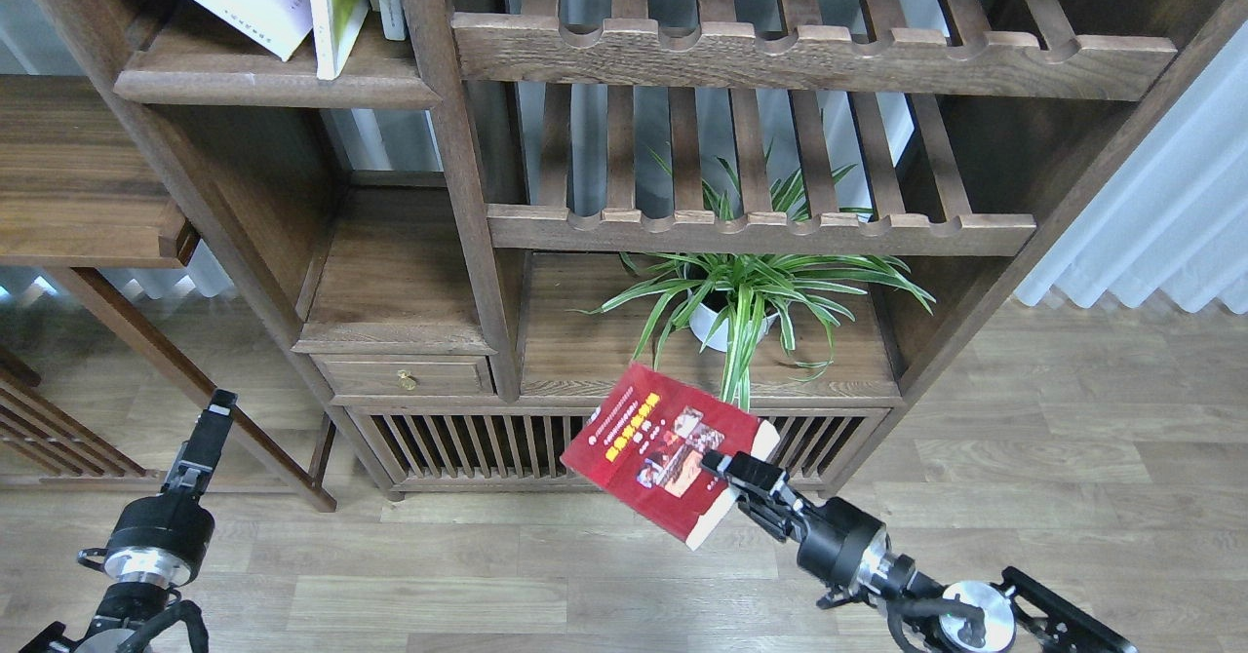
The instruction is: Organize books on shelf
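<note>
Wood floor, dark shelving unit ahead. Red book (658, 448) pinched at one edge by right gripper (726, 465), held tilted in air low before plant (746, 292). Slip or twist likely from edge grip; leaves could be clipped. Shelf (263, 83) upper left, well apart. Left gripper (219, 409): can't be told, looks empty.

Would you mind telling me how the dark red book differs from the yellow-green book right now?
The dark red book is held in mid-air by the right end effector; the yellow-green book stands on the upper-left shelf. The red book shows its whole front cover with photos; the yellow-green book shows mainly its lower part, the rest cut off by the picture's top edge. The red book tilts diagonally; the yellow-green one is nearly upright. Both show white page edges.
</note>
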You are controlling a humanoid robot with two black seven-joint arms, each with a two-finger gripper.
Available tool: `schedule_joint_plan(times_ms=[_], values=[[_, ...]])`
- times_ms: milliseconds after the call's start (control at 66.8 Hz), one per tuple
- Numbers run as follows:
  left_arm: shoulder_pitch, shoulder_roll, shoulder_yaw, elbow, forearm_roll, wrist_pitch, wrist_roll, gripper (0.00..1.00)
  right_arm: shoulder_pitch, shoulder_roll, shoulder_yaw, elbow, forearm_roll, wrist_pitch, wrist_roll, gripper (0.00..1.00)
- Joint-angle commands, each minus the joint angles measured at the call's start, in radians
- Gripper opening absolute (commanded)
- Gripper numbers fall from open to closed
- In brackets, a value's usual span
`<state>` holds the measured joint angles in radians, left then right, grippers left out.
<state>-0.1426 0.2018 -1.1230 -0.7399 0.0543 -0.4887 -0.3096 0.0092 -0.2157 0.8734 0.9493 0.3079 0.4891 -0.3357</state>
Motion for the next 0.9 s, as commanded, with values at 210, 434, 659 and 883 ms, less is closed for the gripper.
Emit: schedule_joint_plan(times_ms=[210, 434, 659, 883], values=[[-0.029, -0.082, 0.138, -0.001, -0.01, 0.0, 0.009, 1.0, 0.0, 0.101, 0.004, 0.006, -0.036, 0.0, 0.001, 0.04], [-0.058, 0.168, 0.436, -0.185, -0.339, 0.0, 0.006, 1.0, 0.015, 0.137, 0.044, -0.001, -0.035, 0.0, 0.006, 0.04], [-0.244, 0.448, 0.911, -0.401, -0.633, 0.0, 0.007, 0.97, 0.015, 0.216, 0.067, -0.003, -0.032, 0.0, 0.006, 0.04], [-0.314, 0.513, 1.121, -0.449, -0.633, 0.0, 0.006, 0.97, 0.014, 0.216, 0.087, 0.002, -0.032, 0.0, 0.006, 0.04]])
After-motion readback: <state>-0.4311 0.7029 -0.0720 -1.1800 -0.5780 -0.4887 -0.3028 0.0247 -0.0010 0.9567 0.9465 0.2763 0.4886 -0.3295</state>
